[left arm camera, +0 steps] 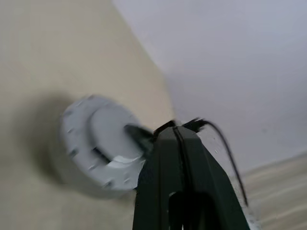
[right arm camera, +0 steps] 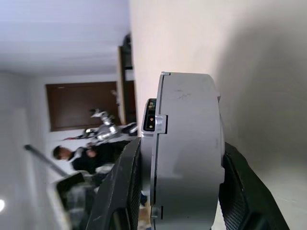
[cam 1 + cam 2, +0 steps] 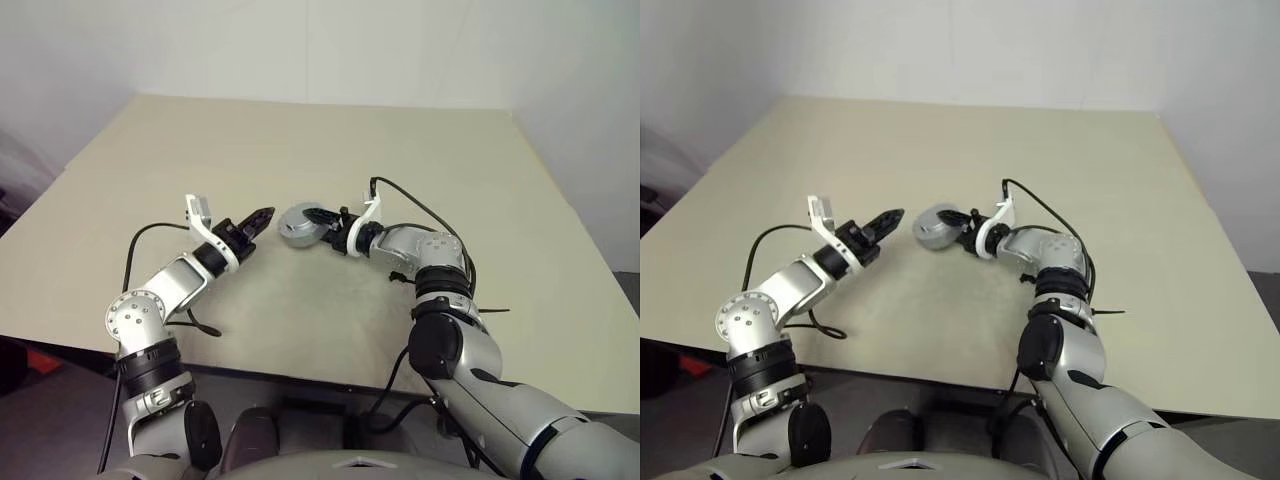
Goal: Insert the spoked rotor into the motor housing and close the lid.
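Note:
My right gripper [image 3: 318, 226] is shut on a thick grey round puck [image 3: 296, 222] and holds it roughly flat but tilted just above the middle of the table. The right wrist view shows the puck [image 2: 187, 143] from the side, with a seam around it and one black finger [image 2: 122, 191] on each flat face. The face turned toward my left gripper is the grey lid [image 1: 98, 139], which has a raised centre and a notched rim. The motor housing's windings and the spoked rotor are hidden. My left gripper [image 3: 262, 217] is shut and empty, a short way left of the puck and pointing at it.
The beige table [image 3: 300, 130] meets white walls at the back and right. A black cable [image 3: 200, 325] lies near the front edge under my left arm. Behind the puck in the right wrist view are a person [image 2: 62, 154] and a brown door [image 2: 81, 105].

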Action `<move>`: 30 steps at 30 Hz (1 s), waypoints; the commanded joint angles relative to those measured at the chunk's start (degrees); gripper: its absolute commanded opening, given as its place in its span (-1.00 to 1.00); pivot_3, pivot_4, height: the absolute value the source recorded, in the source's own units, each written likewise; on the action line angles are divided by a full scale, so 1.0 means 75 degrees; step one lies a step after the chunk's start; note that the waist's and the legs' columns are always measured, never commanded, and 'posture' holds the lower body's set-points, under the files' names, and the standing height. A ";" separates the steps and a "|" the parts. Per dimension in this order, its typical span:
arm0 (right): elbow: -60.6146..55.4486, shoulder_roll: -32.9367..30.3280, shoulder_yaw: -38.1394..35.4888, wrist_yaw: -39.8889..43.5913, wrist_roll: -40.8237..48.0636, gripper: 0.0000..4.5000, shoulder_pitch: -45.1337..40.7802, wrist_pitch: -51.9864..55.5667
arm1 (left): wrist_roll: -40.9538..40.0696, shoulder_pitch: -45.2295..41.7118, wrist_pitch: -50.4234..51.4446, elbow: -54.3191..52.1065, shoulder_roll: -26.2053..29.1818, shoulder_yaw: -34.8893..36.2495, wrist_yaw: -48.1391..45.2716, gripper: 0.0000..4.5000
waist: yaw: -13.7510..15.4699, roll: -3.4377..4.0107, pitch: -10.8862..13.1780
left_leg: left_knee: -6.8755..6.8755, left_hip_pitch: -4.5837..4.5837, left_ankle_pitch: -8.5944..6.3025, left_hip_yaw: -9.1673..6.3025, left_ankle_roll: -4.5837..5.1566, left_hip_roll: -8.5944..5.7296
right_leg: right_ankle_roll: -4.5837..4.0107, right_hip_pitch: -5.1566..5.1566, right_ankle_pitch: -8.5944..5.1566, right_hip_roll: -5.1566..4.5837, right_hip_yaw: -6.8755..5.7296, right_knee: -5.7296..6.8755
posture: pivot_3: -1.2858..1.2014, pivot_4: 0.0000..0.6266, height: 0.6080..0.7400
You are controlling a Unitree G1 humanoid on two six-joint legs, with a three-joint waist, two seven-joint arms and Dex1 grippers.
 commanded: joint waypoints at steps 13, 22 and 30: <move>-0.0466 0.0070 -0.0819 -0.1028 0.2050 -0.07 -0.0685 -0.0202 | -0.1301 0.0561 -0.1471 -0.0417 0.0173 -0.0051 0.0792 -0.47 | 0.0005 -0.0002 0.0001 | 0.0004 -0.0028 -0.0013 -0.0010 -0.0034 0.0002 | 0.0005 0.0000 0.0003 -0.0001 -0.0034 0.0002 | 0.03 -1.00 1.00; -0.1175 0.0084 -0.0506 -0.1196 0.3027 -0.07 -0.0431 0.1032 | -0.2563 0.0377 -0.1566 0.0207 0.0177 -0.0268 0.1359 0.68 | 0.0021 -0.0004 0.0001 | 0.0016 -0.0028 -0.0011 -0.0016 -0.0037 0.0001 | 0.0012 0.0001 0.0007 -0.0001 -0.0037 0.0013 | 0.03 -1.00 1.00; -0.1870 0.0216 -0.0111 -0.1351 0.3563 -0.07 -0.0070 0.1604 | -0.3685 0.0189 -0.1195 0.0535 0.0362 -0.1068 0.1344 0.68 | 0.0087 -0.0004 0.0000 | 0.0035 -0.0027 -0.0011 -0.0018 -0.0040 0.0001 | 0.0019 0.0005 0.0010 -0.0001 -0.0037 0.0031 | 0.03 -1.00 1.00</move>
